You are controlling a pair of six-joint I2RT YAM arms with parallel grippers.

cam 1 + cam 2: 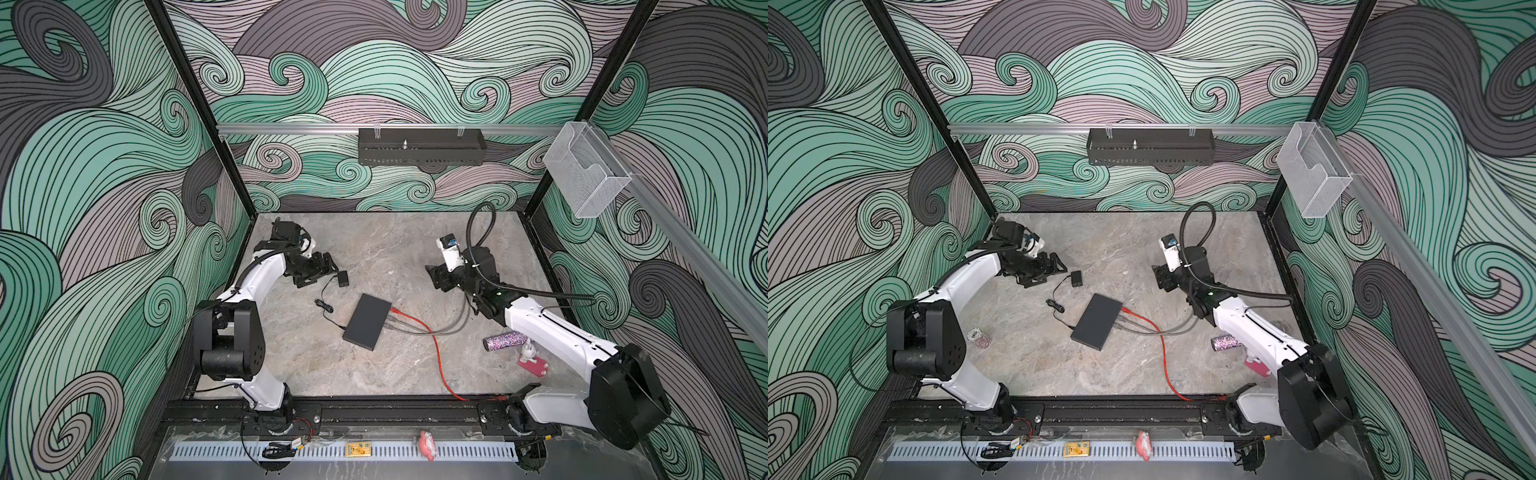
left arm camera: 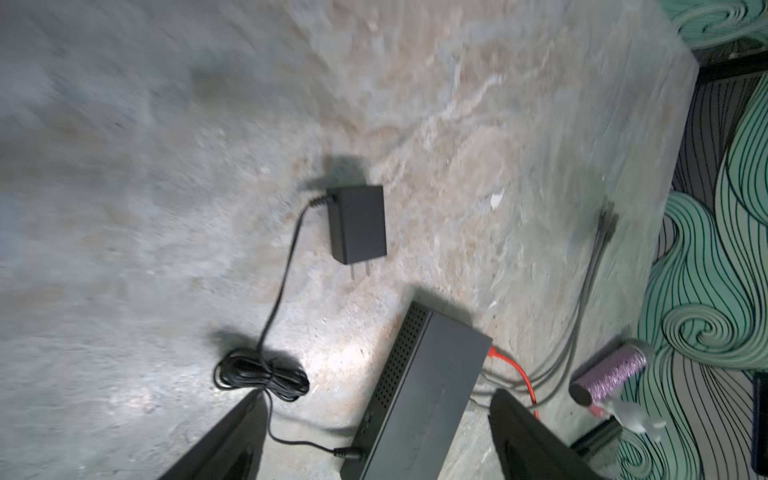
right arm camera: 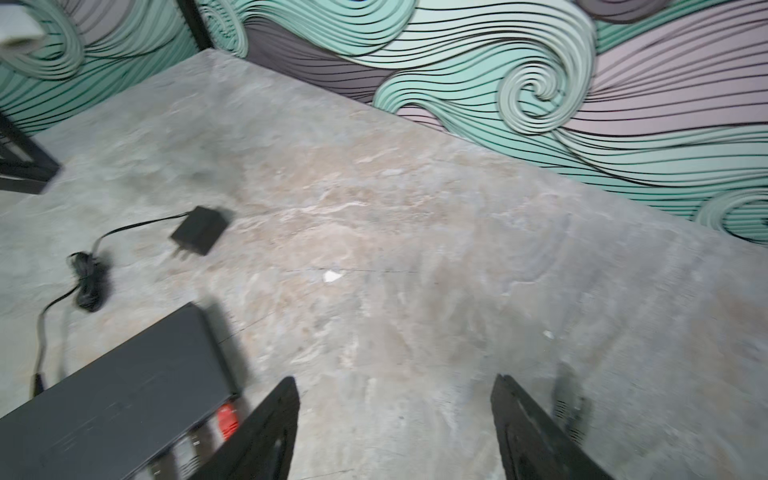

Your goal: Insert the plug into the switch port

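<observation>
Grey marbled bench (image 1: 374,249), swirl-pattern walls on three sides. Near bench centre, a little toward the front edge, the switch (image 1: 368,322) lies flat. Its long axis runs back to front, with the back end canted slightly toward the right edge. Port face = the long side turned to the right edge. At the back end of that face sits the red plug (image 1: 394,310), with two grey plugs (image 1: 390,321) just beside it. All three look seated, but depth cannot be confirmed from above. A thin black cord (image 1: 328,309) enters near the front-left corner and runs to the adapter cube (image 1: 343,278).

Claws:
- The left gripper (image 1: 322,272) has jaws spread with nothing between them. It is back-left of the switch, just beside the adapter cube.
- The right gripper (image 1: 437,277) has jaws spread and is empty. It is back-right of the switch and apart from it.

Judgement: the port face looks toward the right arm, so that arm has the shorter, straighter line to the plugs. Any seating push must go across the short axis, right to left. The left gripper is on the side to brace the opposite long edge.
</observation>
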